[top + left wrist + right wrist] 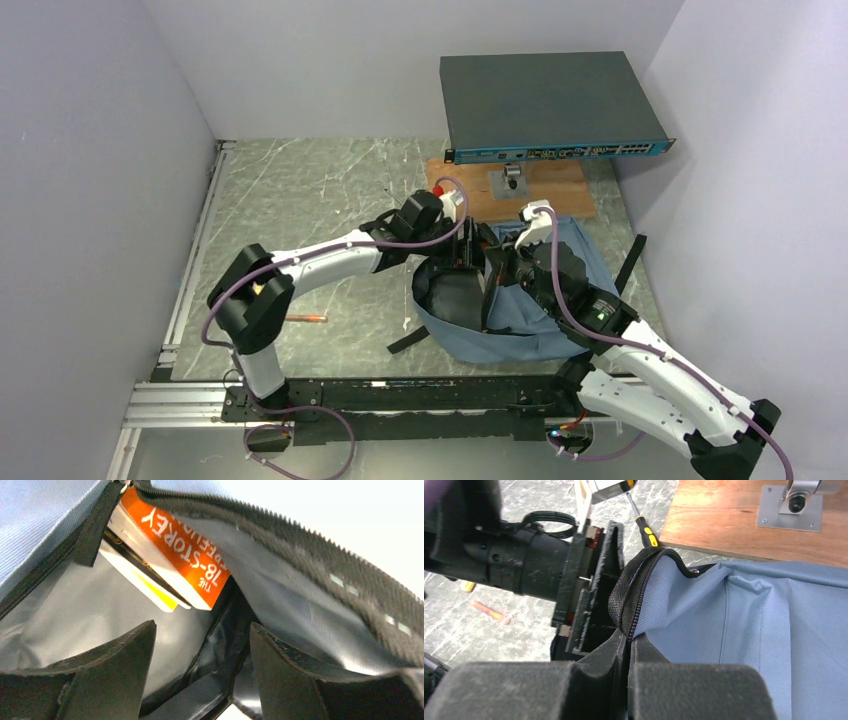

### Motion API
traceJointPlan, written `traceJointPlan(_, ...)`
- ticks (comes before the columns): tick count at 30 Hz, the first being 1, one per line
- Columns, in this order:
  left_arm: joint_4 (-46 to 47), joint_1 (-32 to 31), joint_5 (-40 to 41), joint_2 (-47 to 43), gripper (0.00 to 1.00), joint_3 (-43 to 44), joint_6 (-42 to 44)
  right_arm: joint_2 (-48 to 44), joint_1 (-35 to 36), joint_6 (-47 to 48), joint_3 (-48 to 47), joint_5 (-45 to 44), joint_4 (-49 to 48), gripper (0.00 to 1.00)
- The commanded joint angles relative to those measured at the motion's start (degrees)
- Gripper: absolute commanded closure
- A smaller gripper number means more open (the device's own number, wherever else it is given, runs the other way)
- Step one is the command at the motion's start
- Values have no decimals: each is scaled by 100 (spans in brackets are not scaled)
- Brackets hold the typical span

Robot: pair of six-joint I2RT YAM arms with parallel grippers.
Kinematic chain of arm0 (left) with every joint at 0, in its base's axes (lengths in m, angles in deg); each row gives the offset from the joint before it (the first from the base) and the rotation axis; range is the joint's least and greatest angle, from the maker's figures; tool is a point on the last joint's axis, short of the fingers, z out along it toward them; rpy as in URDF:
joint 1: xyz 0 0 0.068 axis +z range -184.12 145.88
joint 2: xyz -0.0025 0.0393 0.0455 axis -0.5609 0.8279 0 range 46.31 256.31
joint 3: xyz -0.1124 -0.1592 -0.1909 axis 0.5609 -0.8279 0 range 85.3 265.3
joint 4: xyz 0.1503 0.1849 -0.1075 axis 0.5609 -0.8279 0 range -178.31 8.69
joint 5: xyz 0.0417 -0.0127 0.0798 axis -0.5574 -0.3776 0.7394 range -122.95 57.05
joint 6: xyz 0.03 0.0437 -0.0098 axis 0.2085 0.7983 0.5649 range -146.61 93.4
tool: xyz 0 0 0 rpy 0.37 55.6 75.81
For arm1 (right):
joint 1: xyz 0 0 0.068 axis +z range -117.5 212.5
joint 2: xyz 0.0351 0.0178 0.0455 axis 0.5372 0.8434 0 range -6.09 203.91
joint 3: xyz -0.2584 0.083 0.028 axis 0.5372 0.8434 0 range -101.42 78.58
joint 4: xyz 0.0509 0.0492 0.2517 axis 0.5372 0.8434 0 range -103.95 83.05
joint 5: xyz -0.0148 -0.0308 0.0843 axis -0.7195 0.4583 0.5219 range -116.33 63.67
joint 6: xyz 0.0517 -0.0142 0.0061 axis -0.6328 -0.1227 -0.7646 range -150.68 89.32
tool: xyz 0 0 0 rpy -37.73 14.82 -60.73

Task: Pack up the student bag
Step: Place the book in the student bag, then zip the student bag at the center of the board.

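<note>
The blue-grey student bag (560, 300) lies on the table with its zippered mouth facing left. My right gripper (630, 640) is shut on the bag's black zipper edge (634, 587) and holds the mouth up. My left gripper (202, 635) reaches into the mouth, its jaws apart with nothing clamped between them. Inside, an orange-spined book (185, 555) and thinner black and yellow books lean against the grey lining (60, 615). A glossy black part of the lining lies just beyond the left fingertips. From above, both grippers (470, 262) (508, 268) meet at the bag's opening.
A dark network switch (545, 105) sits on a stand above a wooden board (560, 185) behind the bag. A yellow-handled screwdriver (644, 527) lies by the board. An orange pen (305, 318) rests on the marble table on the left. Walls close in on both sides.
</note>
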Motion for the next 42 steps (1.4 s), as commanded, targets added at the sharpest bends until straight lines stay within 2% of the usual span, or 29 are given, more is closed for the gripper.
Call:
traceJointPlan(1,-464,6,155,-582,24,-133,973,-174,-3,-98,-63,-115,-197,100)
traceJointPlan(7,-860,83,836,-1669,15,-641,2114,-298,-1,-179,-90,-60,47,100)
traceJointPlan(12,-1516,205,1538,-2086,11,-981,2704,-255,-3,-239,-83,101,143,100)
traceJointPlan(16,-1828,347,1807,-2109,9,-1081,2870,-242,-2,-308,-81,183,204,100)
traceJointPlan(22,-1859,474,1492,-1650,7,-1033,2910,-153,-2,-416,-55,361,262,100)
traceJointPlan(24,-1751,509,1340,-1483,15,-1061,2880,-153,1,-452,-46,405,290,100)
traceJointPlan(27,-1483,569,924,-1433,46,-1115,2827,-184,-3,-496,-46,418,371,100)
traceJointPlan(29,-1337,569,814,-1477,57,-1117,2831,-218,5,-532,-42,378,432,100)
traceJointPlan(30,-1349,569,888,-1514,57,-1084,2851,-236,-2,-534,-40,356,445,100)
traceJointPlan(31,-1337,572,975,-1569,50,-1054,2883,-250,1,-535,-30,337,458,100)
traceJointPlan(33,-1185,571,1159,-1700,23,-990,2955,-253,2,-526,-49,332,468,100)
traceJointPlan(34,-1052,574,1242,-1727,17,-919,3021,-240,1,-526,-65,338,475,100)
traceJointPlan(38,-316,557,1561,-1621,17,-721,3250,-255,4,-534,-116,361,432,100)
traceJointPlan(42,281,486,1597,-1192,33,-386,3503,-319,2,-547,-140,339,381,100)
